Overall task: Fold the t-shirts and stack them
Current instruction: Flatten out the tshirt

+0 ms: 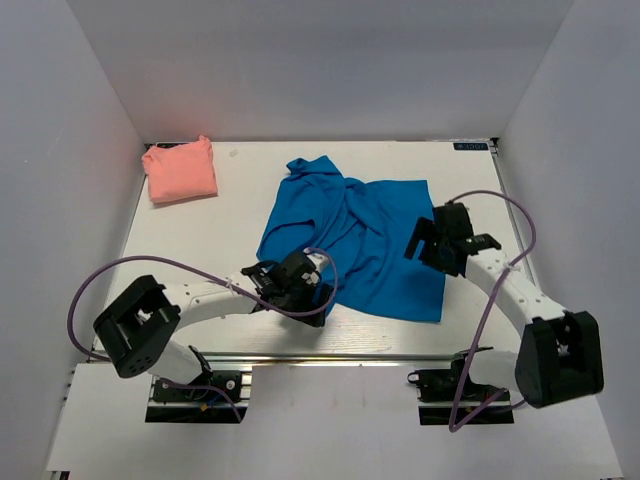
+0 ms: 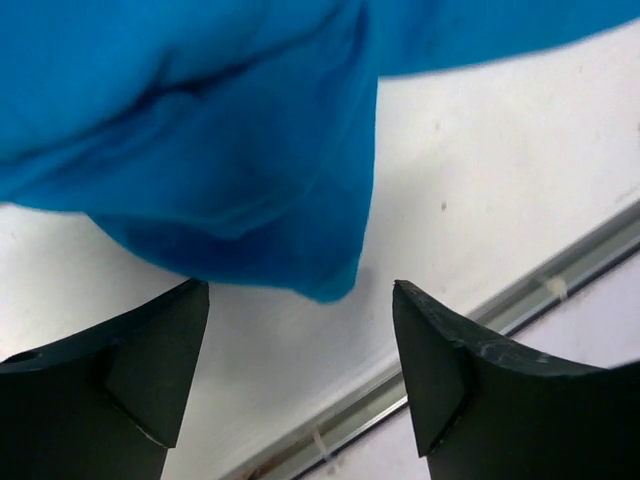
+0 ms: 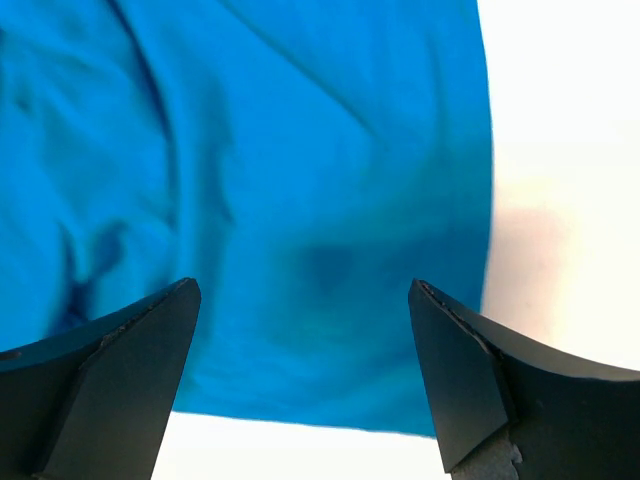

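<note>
Step (judged): spreading the blue t-shirt [image 1: 355,245] flat before its first fold. It lies rumpled mid-table, with the collar end bunched toward the far side.
Pink t-shirt [image 1: 181,172]: already a square bundle at the far-left corner of the table [image 1: 200,240], well apart from the blue one.
Left hand [image 1: 298,285]: at the shirt's near-left corner, fingers [image 2: 150,350] wide apart with nothing between them. In the wrist view the cloth's tip lies just ahead of the gap.
Right hand [image 1: 428,238]: over the shirt's right edge, spread wide and empty. Cloth lies below it; the hand is clear of it.
Technique: take a single layer at each near corner, pinching well in from the tip so it doesn't slip. Draw both hands outward together to take out the wrinkles before any fold.
Risk: catching a doubled layer on the left would drag the crease along rather than open it.
Remaining: blue shirt not yet folded, stack not begun.
</note>
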Motion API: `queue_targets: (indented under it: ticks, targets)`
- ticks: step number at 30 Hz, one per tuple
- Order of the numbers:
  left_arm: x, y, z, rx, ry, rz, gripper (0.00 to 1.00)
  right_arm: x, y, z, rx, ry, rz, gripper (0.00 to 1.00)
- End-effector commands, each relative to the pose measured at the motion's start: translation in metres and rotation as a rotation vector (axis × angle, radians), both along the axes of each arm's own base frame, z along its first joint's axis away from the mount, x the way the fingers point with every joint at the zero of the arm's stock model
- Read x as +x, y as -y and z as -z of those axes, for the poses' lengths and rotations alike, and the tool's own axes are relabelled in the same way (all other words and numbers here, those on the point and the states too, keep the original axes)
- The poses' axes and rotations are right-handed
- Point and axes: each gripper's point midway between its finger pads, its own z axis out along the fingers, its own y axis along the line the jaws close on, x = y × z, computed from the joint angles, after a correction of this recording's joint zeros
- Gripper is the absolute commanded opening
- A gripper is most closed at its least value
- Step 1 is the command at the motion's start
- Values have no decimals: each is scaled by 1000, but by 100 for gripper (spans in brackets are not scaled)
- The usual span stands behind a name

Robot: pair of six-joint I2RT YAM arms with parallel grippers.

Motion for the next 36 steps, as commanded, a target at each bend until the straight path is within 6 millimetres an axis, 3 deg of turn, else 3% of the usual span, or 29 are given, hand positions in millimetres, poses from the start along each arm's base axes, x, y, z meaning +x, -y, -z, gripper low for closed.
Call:
queue_targets:
  ticks: [1, 3, 4, 5, 6, 7, 8, 9, 14, 24, 29, 30, 31, 35, 36]
  targets:
    - [13, 10, -1, -26, 57, -39, 83, -28, 9, 16, -8, -52, 47, 90]
    - [18, 11, 2, -20, 75, -50, 78, -36, 14, 16, -5, -47, 73, 90]
    - [19, 12, 4, -18, 73, -50, 74, -51, 16, 30, -12, -91, 74, 90]
    - [21, 10, 5, -8, 86, -61, 56, -54, 15, 27, 6, -79, 82, 90]
    - [24, 1, 12, 40, 90, -91, 48, -62, 16, 35, 11, -100, 84, 90]
    - [26, -5, 14, 75, 96, -105, 24, -70, 12, 37, 43, -110, 78, 90]
    - [26, -5, 14, 75, 96, -105, 24, -75, 12, 43, 45, -131, 74, 90]
    - [26, -5, 14, 75, 96, -105, 1, -84, 12, 47, 56, -155, 100, 90]
    - [28, 7, -7, -1, 122, -79, 0, -111, 19, 63, 61, -221, 158, 88]
    - [22, 17, -47, -114, 164, -4, 0, -125, 23, 78, 70, -251, 223, 83]
    - [22, 16, -59, -123, 178, 3, 0, -110, 7, 76, 143, -199, 168, 51]
    - [25, 18, -65, -124, 188, -3, 0, -107, 1, 73, 168, -193, 140, 38]
    - [25, 15, -70, -120, 198, -10, 0, -101, -2, 69, 178, -163, 117, 0]
    - [39, 10, -104, -133, 289, -51, 0, -85, -5, 44, 185, -72, 84, 0]
    - [46, 6, -113, -122, 327, -82, 0, -74, 0, 29, 183, -10, 104, 0]
